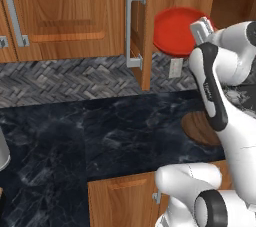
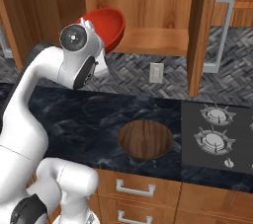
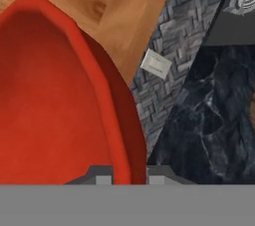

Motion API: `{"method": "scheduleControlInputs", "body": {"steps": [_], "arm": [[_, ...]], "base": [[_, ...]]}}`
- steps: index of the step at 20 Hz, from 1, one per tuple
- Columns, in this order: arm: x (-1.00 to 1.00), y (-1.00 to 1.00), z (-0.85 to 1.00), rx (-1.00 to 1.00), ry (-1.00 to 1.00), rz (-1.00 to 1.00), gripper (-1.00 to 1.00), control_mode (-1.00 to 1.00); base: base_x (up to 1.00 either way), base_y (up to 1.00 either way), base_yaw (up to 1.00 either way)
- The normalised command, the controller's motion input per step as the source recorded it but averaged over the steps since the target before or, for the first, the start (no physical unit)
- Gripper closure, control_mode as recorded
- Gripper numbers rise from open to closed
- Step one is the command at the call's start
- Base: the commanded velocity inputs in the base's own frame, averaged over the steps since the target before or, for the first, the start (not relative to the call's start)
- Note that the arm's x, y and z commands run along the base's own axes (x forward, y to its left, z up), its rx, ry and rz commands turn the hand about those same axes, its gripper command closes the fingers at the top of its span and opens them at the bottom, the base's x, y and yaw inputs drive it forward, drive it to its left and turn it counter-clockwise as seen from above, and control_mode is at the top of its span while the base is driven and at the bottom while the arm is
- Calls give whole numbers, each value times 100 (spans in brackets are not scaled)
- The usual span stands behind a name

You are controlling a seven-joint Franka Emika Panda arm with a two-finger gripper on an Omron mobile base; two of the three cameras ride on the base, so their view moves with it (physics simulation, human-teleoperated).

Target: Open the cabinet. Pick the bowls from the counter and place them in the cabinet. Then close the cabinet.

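The red bowl [image 2: 106, 28] is held up high by the hand [image 3: 128, 177], whose 2 fingers are pinched onto the bowl's rim, as is seen at the bottom of the hand view. In the right base view the bowl is seen in the upper left of the frame, tilted, at the front edge of the open cabinet [image 2: 148, 40], just above its bottom shelf. The cabinet's doors are swung open, with 1 door [image 2: 197, 30] seen edge-on in the upper right of that frame. The brown bowl [image 2: 146, 139] is left on the black tabletop [image 2: 74, 119], in the lower middle of the frame, near the stove burners [image 2: 215, 127]. A white wall plug [image 2: 156, 73] is seen on the grey tile wall below the shelf. It is judged that the red bowl is not yet set down. The bowl could be bumped against the shelf edge or a door if it is moved in too low or too far to 1 side. Because only the rim is pinched, the bowl could slip or tip and be dropped onto the tabletop.
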Motion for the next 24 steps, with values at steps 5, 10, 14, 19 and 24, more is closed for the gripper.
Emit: {"method": "scheduleControlInputs", "body": {"steps": [5, 10, 14, 19, 24], "arm": [[69, 3, 0, 0, -3, 0, 100, -100], [67, 15, -2, 2, -1, 1, 100, -100], [67, 22, -9, 5, 0, 0, 100, -100], [60, 27, -10, 7, 1, 1, 100, -100], [57, 25, -10, 10, 9, 2, 100, -100]], "base": [[0, 0, 0], [0, 0, 0], [0, 0, 0], [0, 0, 0], [0, 0, 0]]}}
